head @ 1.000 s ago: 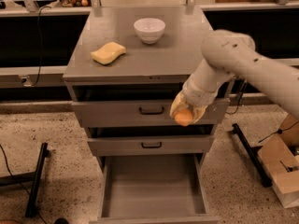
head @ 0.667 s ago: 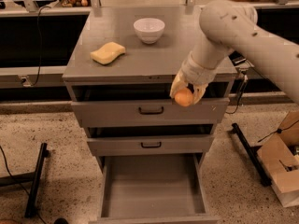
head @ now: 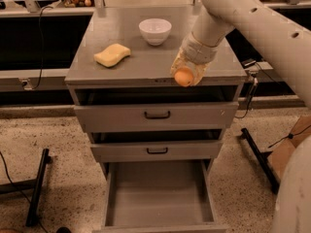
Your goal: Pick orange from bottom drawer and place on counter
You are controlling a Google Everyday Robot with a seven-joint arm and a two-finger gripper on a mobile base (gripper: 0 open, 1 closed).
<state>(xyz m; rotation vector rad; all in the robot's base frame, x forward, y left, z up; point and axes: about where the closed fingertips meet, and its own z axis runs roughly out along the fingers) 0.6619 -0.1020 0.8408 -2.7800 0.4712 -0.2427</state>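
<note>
While my jaws grip the small, smooth, round orange (head: 183, 76) between them, they hang at the front edge of the flat, slightly glossy grey counter (head: 146, 62), right of its middle. My thick pale arm (head: 252, 23) comes down to that spot from the upper right. The orange shows at the very tip of the jaws, its lower half level with the counter's front lip, and I cannot tell whether it touches the surface or is just above it.

Farther back on the counter stands a white round bowl (head: 155, 31), near the rear and close to the centre. A yellow wavy sponge (head: 112, 55) lies to the left of it and nearer the front, well apart from the orange.

Below the counter, the shallow grey top drawer (head: 155, 116) and the shallow grey middle drawer (head: 156, 150) each carry a dark handle, and each has a dark gap above its front. The deep grey metal bottom drawer (head: 158, 193) is pulled far out toward the camera, its flat grey inside in plain view.

On the speckled floor (head: 63, 144), a black metal stand (head: 36, 188) lies to the left of the cabinet, and a brown cardboard box (head: 291, 152) sits to the right.
</note>
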